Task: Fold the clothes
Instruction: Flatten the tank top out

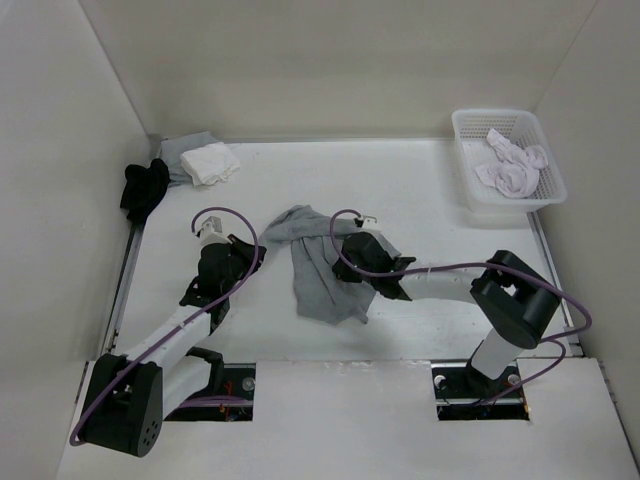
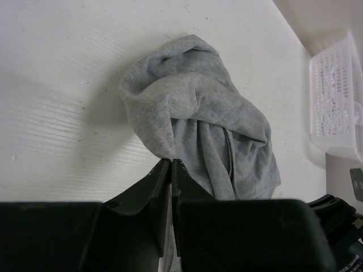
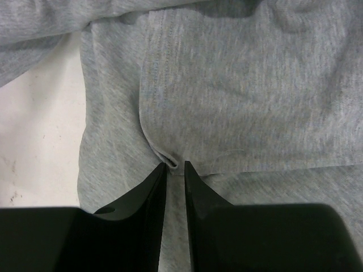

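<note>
The clothes [image 1: 322,275] are one plain grey garment lying crumpled in the middle of the table, its upper part bunched and a longer part trailing toward the near edge. My left gripper [image 1: 262,250] reaches it from the left. In the left wrist view that gripper [image 2: 171,160] is shut on an edge of the garment [image 2: 193,102], with cloth running down between the fingers. My right gripper [image 1: 345,238] sits on the garment's right side. Seen from the right wrist, it [image 3: 174,164] has closed to a narrow gap with a pucker of hem between its tips, not yet pinched, and grey cloth [image 3: 238,85] fills that view.
A white basket [image 1: 470,195] at the back right holds a white-and-pink garment [image 1: 512,165]; the basket [image 2: 334,102] also shows at the right in the left wrist view. A black garment [image 1: 145,188] and a white cloth [image 1: 212,162] lie in the back left corner. Walls enclose the table.
</note>
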`<state>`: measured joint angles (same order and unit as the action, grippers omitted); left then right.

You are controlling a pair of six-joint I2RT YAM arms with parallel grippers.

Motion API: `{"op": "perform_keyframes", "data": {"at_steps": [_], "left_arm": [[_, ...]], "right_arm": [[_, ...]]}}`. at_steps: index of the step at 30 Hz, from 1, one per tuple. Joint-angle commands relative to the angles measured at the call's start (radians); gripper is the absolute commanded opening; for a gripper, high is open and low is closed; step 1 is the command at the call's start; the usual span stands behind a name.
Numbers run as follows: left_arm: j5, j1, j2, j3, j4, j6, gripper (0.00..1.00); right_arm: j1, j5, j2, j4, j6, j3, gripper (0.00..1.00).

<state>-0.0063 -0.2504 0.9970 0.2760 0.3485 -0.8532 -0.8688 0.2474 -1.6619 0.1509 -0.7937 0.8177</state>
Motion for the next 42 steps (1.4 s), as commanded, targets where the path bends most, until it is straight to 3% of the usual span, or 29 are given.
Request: {"op": "perform_keyframes", "data": {"at_steps": [1, 22, 32, 35, 39, 42], "left_arm": [[0.012, -0.005, -0.001, -0.004, 0.050, -0.006, 0.04], [0.014, -0.002, -0.005, -0.017, 0.050, -0.010, 0.04], [0.014, -0.002, -0.017, -0.021, 0.047, -0.012, 0.04], [0.014, -0.002, -0.015, -0.020, 0.047, -0.012, 0.04], [0.015, -0.006, -0.032, 0.000, 0.043, -0.020, 0.03], [0.034, -0.006, -0.110, 0.064, -0.006, -0.053, 0.02]], "right_arm": [[0.020, 0.006, 0.030, 0.075, -0.001, 0.000, 0.23], [0.020, -0.039, 0.005, 0.122, -0.006, -0.020, 0.25], [0.034, -0.053, -0.021, 0.148, -0.003, -0.018, 0.16], [0.034, -0.071, -0.024, 0.165, -0.002, -0.017, 0.07], [0.034, -0.053, 0.048, 0.159, 0.020, -0.034, 0.00], [0.034, 0.060, 0.239, 0.046, 0.085, -0.069, 0.00]]}}
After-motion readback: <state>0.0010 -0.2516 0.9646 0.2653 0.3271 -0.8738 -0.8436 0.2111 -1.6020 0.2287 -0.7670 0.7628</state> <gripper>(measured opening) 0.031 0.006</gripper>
